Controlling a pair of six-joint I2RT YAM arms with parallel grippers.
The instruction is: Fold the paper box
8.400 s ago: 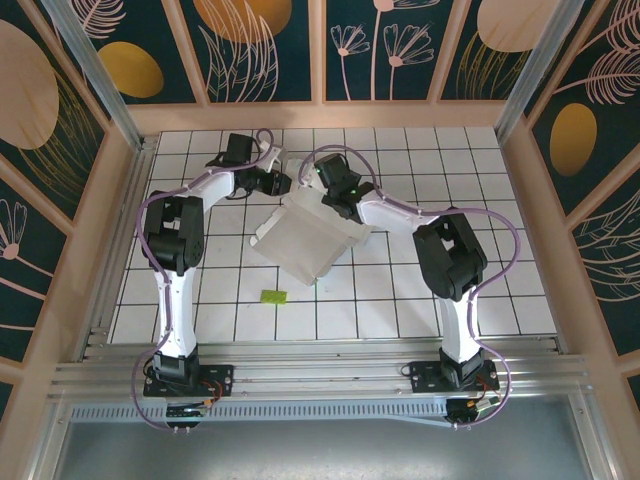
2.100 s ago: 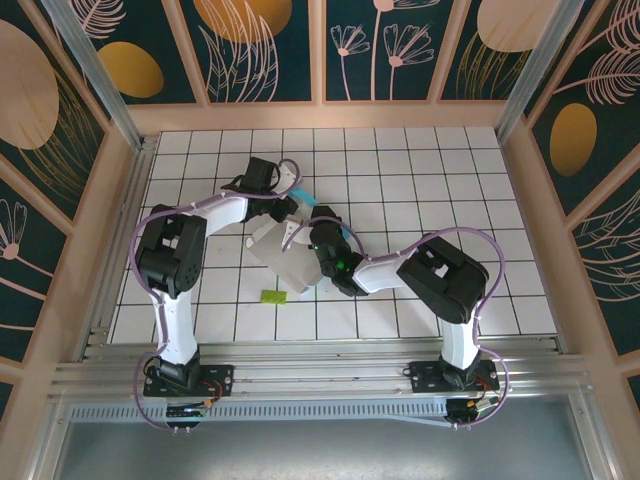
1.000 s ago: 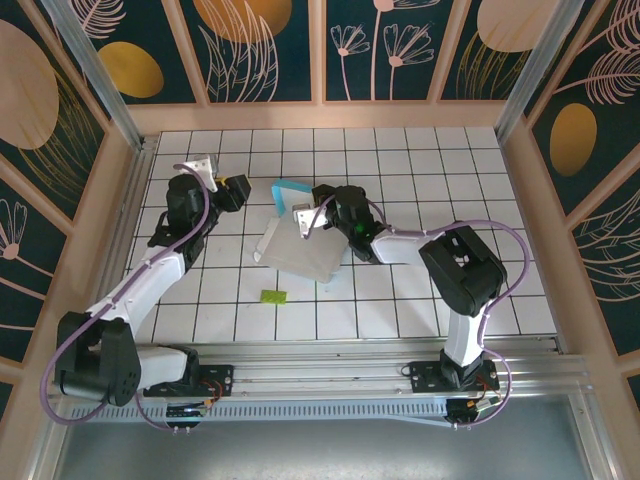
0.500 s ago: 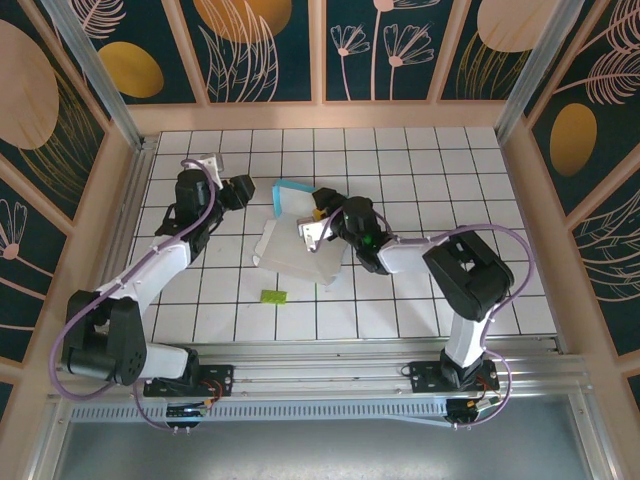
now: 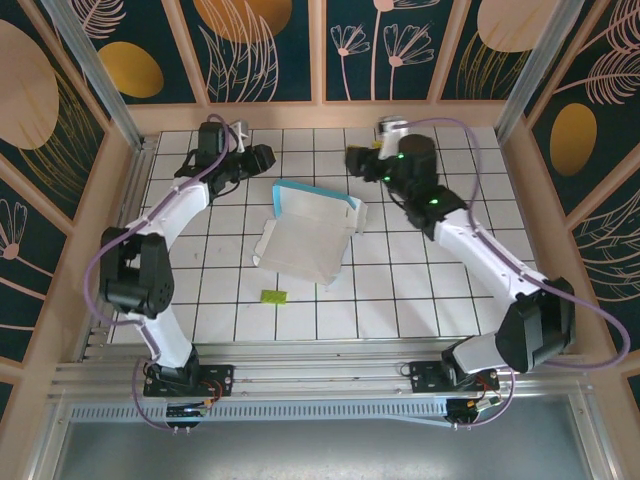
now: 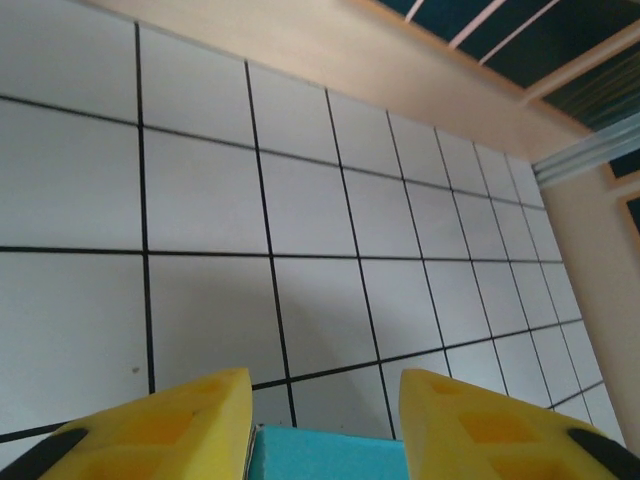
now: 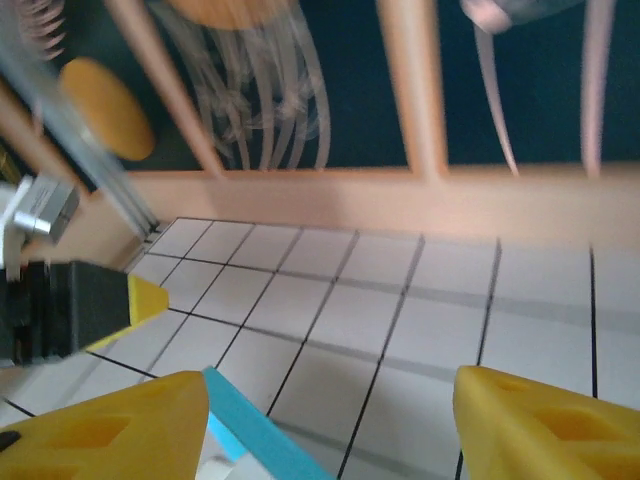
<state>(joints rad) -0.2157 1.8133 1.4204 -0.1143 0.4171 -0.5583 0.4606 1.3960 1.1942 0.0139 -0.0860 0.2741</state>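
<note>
Top external view.

Surface: table of white tiles with black grid lines. Aluminium rails run along the near edge.

Room: wooden-framed walls on three sides, with dark teal panels printed with gold discs and pale leaves.

Other items: one small yellow-green scrap lies flat on the tiles, near the paper box's front edge but apart from it. Nothing lies on the card.

Paper box: mid-table, lying open with the white face up. A teal strip shows along its far edge.

Left gripper: just beyond the box's far-left corner and clear of it. In the left wrist view the yellow fingers stand apart around nothing, and the teal edge shows low in the gap.

Right gripper: beyond the far-right corner, apart from the card. In the right wrist view its fingers are spread wide and empty, with the teal edge below them.
</note>
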